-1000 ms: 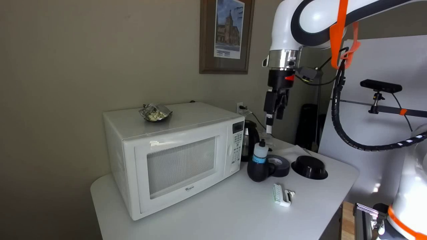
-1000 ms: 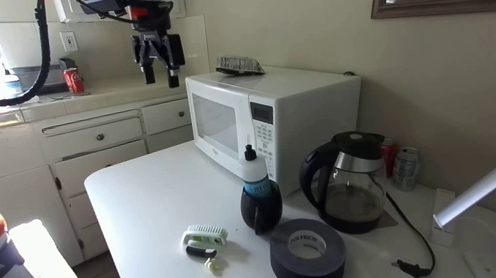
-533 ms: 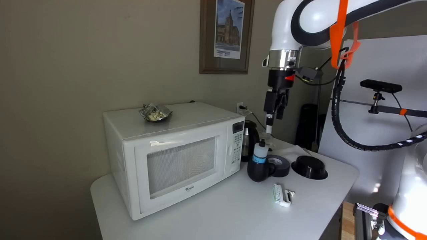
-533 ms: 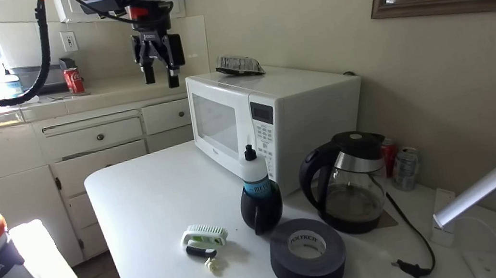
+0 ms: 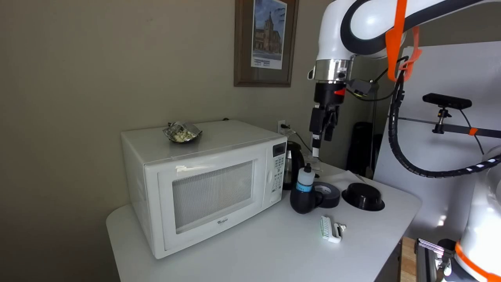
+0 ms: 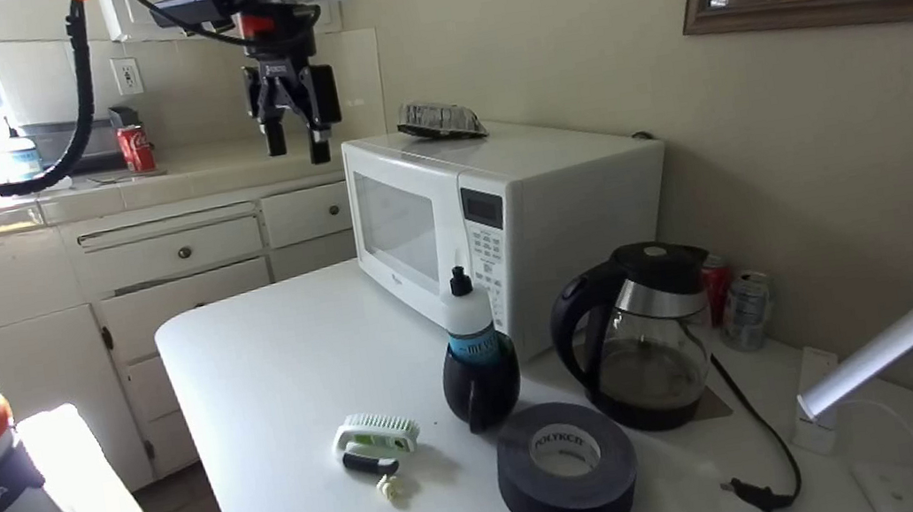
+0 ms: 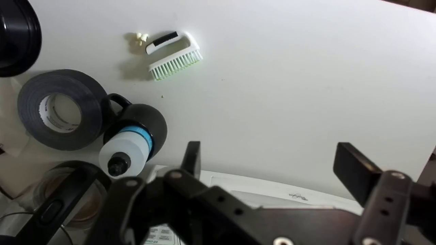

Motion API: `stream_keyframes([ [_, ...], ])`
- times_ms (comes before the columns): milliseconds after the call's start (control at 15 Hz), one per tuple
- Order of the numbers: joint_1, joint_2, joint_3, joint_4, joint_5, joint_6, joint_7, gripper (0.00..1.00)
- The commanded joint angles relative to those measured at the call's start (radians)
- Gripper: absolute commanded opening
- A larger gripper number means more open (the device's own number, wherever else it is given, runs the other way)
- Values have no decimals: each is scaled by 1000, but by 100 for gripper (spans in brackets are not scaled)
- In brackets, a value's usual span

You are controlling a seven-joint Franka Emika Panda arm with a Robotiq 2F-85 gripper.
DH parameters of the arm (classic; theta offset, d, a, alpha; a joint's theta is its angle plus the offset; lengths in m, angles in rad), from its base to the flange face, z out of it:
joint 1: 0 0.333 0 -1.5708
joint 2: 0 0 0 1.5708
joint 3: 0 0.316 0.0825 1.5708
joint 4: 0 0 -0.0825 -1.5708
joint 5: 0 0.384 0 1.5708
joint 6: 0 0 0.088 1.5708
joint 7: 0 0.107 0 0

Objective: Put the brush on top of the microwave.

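Note:
The brush [image 5: 326, 228] lies on the white table in front of the microwave's right side. It is whitish with pale green bristles and a handle with a black grip. It also shows in an exterior view [image 6: 379, 432] and at the upper left of the wrist view [image 7: 175, 60]. The white microwave [image 5: 213, 199] stands at the back of the table. Its front edge shows low in the wrist view [image 7: 252, 180]. My gripper [image 7: 269, 151] is open and empty. In both exterior views it [image 5: 321, 143] [image 6: 297, 144] hangs high above the table, well above the brush.
An opened bag [image 5: 182, 133] sits on the microwave's top. A black mug holding a bottle [image 6: 471, 325], a tape roll [image 6: 569, 481] and a kettle [image 6: 649, 354] stand beside the microwave. A black bowl [image 5: 363, 196] is near the right edge. A pale crumb [image 7: 140, 38] lies by the brush.
The arm and gripper have shifted down very slightly. The brush, microwave and other objects have not moved.

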Motion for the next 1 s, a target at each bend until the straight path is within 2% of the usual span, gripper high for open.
stream_keyframes([
  [0, -19, 13, -10, -17, 30, 8, 61, 100],
  [333, -87, 4, -16, -76, 23, 119, 201, 100],
  [933, -235, 12, -61, -223, 5, 298, 313, 100],
])
